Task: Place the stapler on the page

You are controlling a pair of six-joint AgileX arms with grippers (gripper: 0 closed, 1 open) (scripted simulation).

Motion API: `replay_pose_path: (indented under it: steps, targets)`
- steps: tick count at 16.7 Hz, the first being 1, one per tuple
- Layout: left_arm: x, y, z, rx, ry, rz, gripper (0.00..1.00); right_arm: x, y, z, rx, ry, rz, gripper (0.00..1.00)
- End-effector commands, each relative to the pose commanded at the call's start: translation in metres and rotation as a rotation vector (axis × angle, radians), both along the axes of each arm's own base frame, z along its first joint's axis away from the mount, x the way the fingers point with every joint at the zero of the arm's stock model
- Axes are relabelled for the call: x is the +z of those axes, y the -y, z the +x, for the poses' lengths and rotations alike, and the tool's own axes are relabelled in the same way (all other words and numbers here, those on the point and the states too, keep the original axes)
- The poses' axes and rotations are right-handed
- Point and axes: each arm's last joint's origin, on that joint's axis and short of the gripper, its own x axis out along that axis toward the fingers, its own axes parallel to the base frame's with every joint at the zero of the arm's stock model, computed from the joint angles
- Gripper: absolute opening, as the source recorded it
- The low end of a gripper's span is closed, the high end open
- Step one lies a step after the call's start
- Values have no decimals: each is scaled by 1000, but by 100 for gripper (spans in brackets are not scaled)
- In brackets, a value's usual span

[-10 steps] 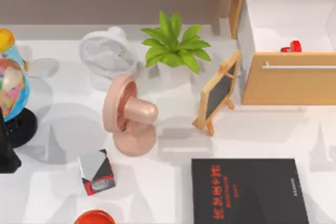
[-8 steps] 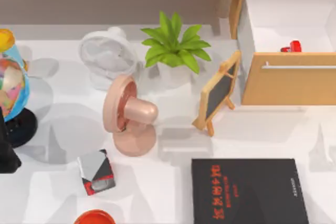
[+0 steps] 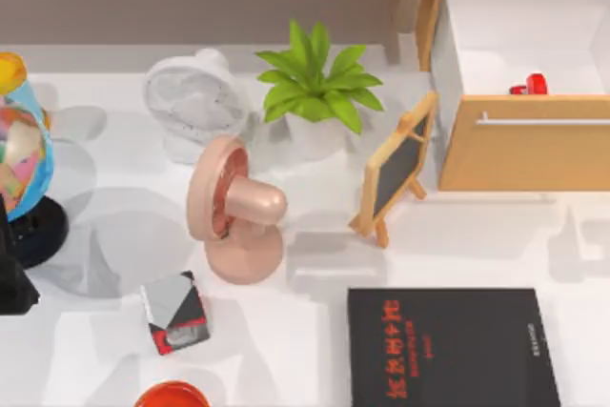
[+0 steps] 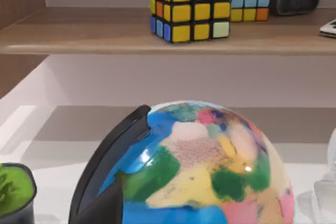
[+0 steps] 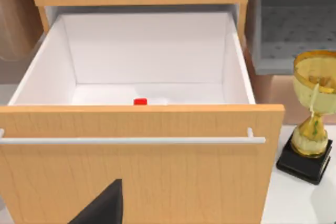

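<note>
- The stapler (image 3: 529, 85) lies inside the open drawer (image 3: 522, 146) at the upper right of the top view, close behind the drawer's wooden front panel, well apart from the page (image 3: 451, 347) at the lower right
- In the right wrist view the stapler (image 5: 140, 102) shows as a small red bit just over the top edge of the drawer front, at the near end of the white drawer floor; its long axis seems to run along the panel (too little shows to be sure)
- The right arm is the nearer one: its camera faces the drawer head-on, so the stapler lies ahead and beyond the panel, and I judge the reach must go over that edge and down
- A dark corner of the right arm's tool sits at the lower edge of its view; I cannot tell whether it is open or closed
- The left arm is parked at the left edge of the surface beside the globe (image 3: 21, 154); its tool's state is likewise unclear
- The drawer holds nothing else that I can see
</note>
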Motion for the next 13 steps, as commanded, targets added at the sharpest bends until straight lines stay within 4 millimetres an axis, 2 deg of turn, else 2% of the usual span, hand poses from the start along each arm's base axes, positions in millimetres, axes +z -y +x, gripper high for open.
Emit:
replay_pose_path:
  steps: [3, 5, 7, 10, 13]
  targets:
    - [0, 0, 0, 0, 0, 0, 100, 47, -4, 36, 8, -185, 10, 100]
    - [0, 0, 0, 0, 0, 0, 100, 72, -9, 75, 14, -322, 13, 100]
    - [0, 0, 0, 0, 0, 0, 100, 88, -15, 123, 19, -460, 13, 100]
    - [0, 0, 0, 0, 0, 0, 100, 84, -28, 203, 22, -671, 10, 100]
    - [0, 0, 0, 0, 0, 0, 100, 50, -43, 273, 24, -876, -1, 100]
